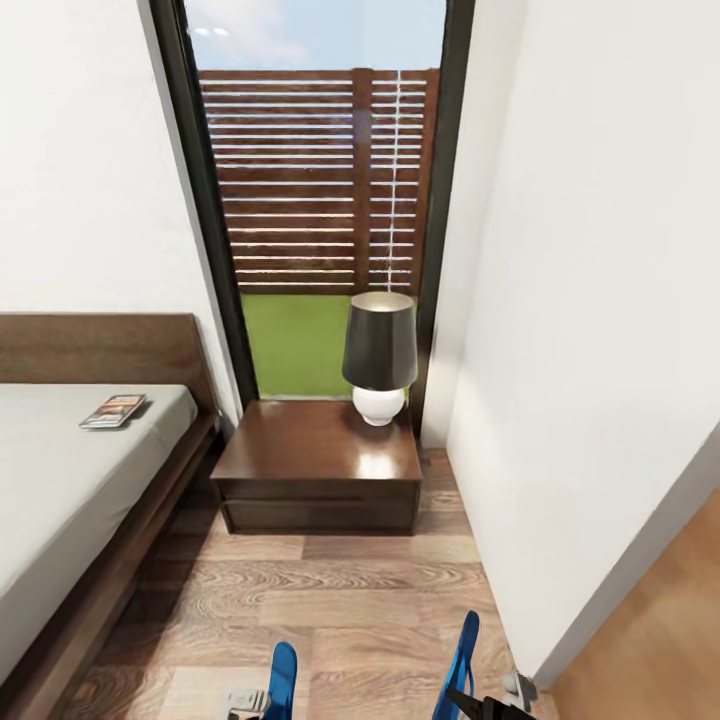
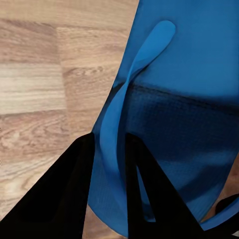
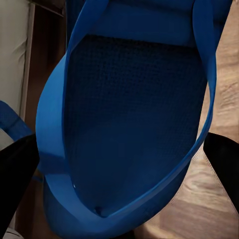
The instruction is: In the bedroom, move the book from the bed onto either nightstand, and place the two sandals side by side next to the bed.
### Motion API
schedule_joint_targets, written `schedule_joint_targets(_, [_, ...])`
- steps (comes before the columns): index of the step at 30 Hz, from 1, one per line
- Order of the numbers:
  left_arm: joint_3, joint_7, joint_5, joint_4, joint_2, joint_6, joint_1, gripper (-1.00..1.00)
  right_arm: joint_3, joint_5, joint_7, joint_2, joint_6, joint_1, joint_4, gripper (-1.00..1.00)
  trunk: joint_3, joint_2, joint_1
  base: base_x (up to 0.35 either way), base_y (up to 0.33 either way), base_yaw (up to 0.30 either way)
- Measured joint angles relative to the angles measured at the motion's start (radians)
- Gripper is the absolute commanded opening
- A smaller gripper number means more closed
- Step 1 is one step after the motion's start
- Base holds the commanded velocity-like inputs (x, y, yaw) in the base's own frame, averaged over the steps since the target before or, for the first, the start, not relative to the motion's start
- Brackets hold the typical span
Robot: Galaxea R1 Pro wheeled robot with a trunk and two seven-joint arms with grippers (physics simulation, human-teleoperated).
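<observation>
Blue sandals (image 1: 281,680) hung clenched in left gripper (image 2: 107,194) and right gripper (image 3: 119,164); next, I judged, lowering both beside the bed (image 1: 60,480).

two sandals (image 1: 282,680) (image 1: 460,650), one book (image 1: 113,410), one nightstand (image 1: 318,465), one lamp (image 1: 379,355), one bed (image 1: 70,480).

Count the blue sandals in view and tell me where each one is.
2. One sandal hangs upright over the wood floor in the left tool, pinched by a strap. The other sandal hangs upright in the right tool, nearer the white wall.
</observation>
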Motion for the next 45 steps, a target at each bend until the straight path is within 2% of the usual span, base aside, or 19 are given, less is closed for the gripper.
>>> schedule_joint_targets(12, [-0.001,0.0,0.0,0.0,0.0,0.0,0.0,-1.0,0.0,0.0,0.0,0.0,0.0,0.0,0.0,-1.0,0.0,0.0,0.0,0.263,-0.003,0.142])
schedule_joint_targets(15, [-0.001,0.0,-0.001,0.0,-0.008,0.0,0.0,-1.0,0.0,0.0,0.0,0.0,0.0,0.0,0.0,-1.0,0.0,0.0,0.0,0.175,-0.045,0.264])
schedule_joint_targets(45, [0.001,0.001,-0.001,0.0,-0.015,0.0,0.0,-1.0,-0.001,0.0,0.0,0.0,0.0,0.0,0.0,-1.0,0.0,0.0,0.0,0.013,-0.041,0.271])
